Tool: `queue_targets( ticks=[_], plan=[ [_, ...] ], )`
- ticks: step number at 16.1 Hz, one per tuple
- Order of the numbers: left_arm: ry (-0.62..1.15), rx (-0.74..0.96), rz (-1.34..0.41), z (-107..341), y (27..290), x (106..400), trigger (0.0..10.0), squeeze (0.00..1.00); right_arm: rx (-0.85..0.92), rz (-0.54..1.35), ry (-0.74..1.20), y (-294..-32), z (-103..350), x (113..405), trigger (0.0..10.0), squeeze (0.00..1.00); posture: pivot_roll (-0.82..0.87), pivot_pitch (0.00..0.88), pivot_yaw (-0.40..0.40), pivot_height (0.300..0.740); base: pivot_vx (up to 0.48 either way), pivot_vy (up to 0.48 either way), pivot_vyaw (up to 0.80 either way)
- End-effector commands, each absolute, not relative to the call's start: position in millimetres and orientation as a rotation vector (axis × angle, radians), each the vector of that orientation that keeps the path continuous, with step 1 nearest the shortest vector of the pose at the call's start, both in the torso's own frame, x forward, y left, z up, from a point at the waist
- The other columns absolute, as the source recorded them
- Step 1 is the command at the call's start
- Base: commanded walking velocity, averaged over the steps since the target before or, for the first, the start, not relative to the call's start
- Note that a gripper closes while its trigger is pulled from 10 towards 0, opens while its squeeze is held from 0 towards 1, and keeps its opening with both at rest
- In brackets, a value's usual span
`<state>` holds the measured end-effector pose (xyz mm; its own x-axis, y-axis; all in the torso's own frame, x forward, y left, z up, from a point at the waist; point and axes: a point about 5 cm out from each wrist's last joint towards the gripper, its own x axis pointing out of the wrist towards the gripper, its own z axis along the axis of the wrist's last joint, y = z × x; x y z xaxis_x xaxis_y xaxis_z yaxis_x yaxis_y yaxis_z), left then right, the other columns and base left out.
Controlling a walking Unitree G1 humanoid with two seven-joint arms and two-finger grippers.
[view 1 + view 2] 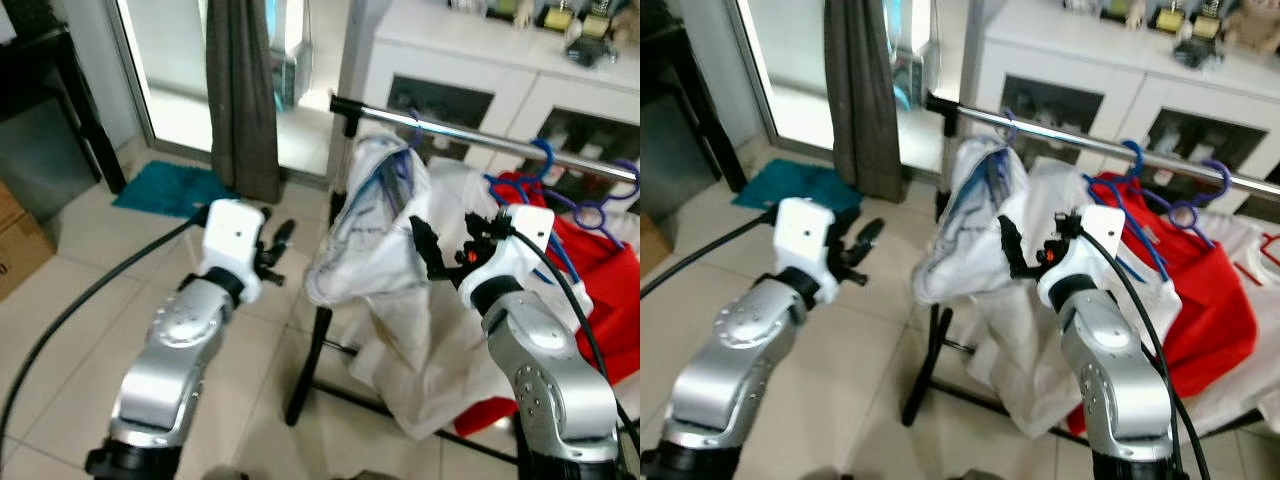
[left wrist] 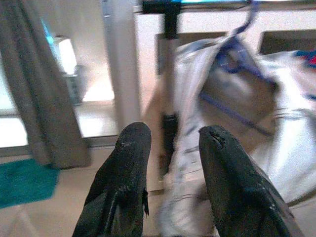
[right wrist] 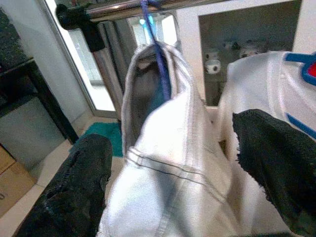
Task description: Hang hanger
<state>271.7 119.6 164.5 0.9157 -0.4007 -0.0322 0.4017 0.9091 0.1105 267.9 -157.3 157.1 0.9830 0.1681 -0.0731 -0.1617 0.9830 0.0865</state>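
Note:
A blue hanger (image 1: 408,135) carrying a white garment (image 1: 370,225) hangs by its hook on the chrome rail (image 1: 470,132) of a clothes rack, close to the rail's left end. My right gripper (image 1: 450,236) is raised at the garment's right side, open. In the right wrist view its fingers (image 3: 79,190) stand wide apart with the white cloth (image 3: 168,168) between them and the hanger's hook (image 3: 149,24) above. My left gripper (image 1: 275,250) hovers open and holds nothing, left of the garment. The left wrist view looks past its fingertips (image 2: 126,148) at the rack's post (image 2: 170,74).
A red garment (image 1: 595,275) and more blue and purple hangers (image 1: 548,158) hang further right on the rail. A white cabinet (image 1: 470,60) stands behind the rack. A grey curtain (image 1: 240,90), a teal mat (image 1: 170,188) and a cardboard box (image 1: 15,245) are on the left.

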Motion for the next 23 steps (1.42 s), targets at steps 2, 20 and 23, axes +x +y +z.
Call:
queue_targets(
  ticks=[2, 20, 23],
  plan=[
    [0.005, 0.133, -0.397, 166, 125, 270, 10.0, 0.00, 0.083, 0.155, 0.066, -157, 161, 268, 10.0, 1.00, 0.04, 0.036, -0.097, 0.740, 0.000, -0.336, 0.00],
    [0.030, 0.123, -0.465, 165, 115, 265, 10.0, 0.00, 0.096, 0.035, 0.054, -169, 164, 270, 10.0, 1.00, 0.02, 0.048, -0.093, 0.740, 0.000, -0.112, 0.00],
    [0.034, 0.117, -0.481, 165, 113, 264, 10.0, 0.00, 0.096, 0.070, 0.056, -166, 164, 269, 10.0, 1.00, 0.02, 0.047, -0.095, 0.740, 0.000, 0.000, 0.00]
  ],
)
